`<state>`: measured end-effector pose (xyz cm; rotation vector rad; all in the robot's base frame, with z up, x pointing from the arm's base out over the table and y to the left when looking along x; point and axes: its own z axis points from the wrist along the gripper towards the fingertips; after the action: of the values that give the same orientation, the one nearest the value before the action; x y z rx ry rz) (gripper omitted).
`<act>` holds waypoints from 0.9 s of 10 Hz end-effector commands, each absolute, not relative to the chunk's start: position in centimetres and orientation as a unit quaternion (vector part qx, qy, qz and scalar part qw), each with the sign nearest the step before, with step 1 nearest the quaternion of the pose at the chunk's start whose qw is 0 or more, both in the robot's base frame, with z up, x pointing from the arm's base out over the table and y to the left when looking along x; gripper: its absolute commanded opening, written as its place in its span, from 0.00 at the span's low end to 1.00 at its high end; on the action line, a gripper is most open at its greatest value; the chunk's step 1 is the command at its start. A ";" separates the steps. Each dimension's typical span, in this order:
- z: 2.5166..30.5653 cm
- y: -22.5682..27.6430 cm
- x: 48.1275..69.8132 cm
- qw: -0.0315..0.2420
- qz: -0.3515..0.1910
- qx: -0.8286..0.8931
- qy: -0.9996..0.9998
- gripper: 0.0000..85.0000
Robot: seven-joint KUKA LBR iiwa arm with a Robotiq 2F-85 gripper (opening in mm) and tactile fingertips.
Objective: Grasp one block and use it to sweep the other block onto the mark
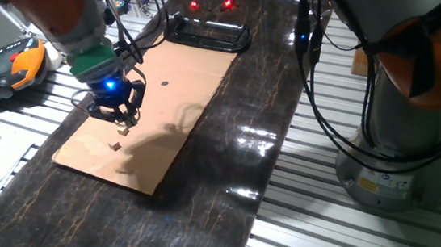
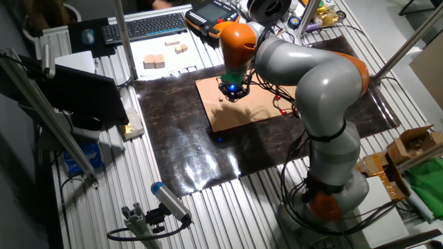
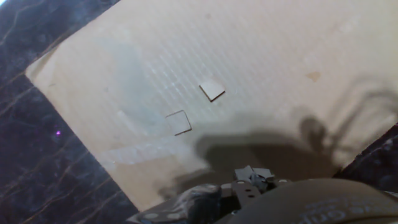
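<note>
Neither small tan wooden cube (image 3: pixel 212 89) nor its twin (image 3: pixel 178 122) at frame centre looks grasped; the black pincer (image 1: pixel 120 117) hovers above, jaws shut, the black ink dot (image 1: pixel 165 84) well apart upper right.

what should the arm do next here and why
Probably open the gripper, line up over a block, then lower and close on it. The end effector hovers over the cardboard sheet, holding nothing as far as I can tell; two small blocks lie loose, apart, and the black dot sits farther off.
</note>
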<state>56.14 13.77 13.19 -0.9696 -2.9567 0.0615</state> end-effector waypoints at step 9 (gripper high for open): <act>13.2 13.8 56.1 0.009 0.026 -0.347 -0.937 0.01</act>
<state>56.14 13.78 13.20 -1.0882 -2.9264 0.0835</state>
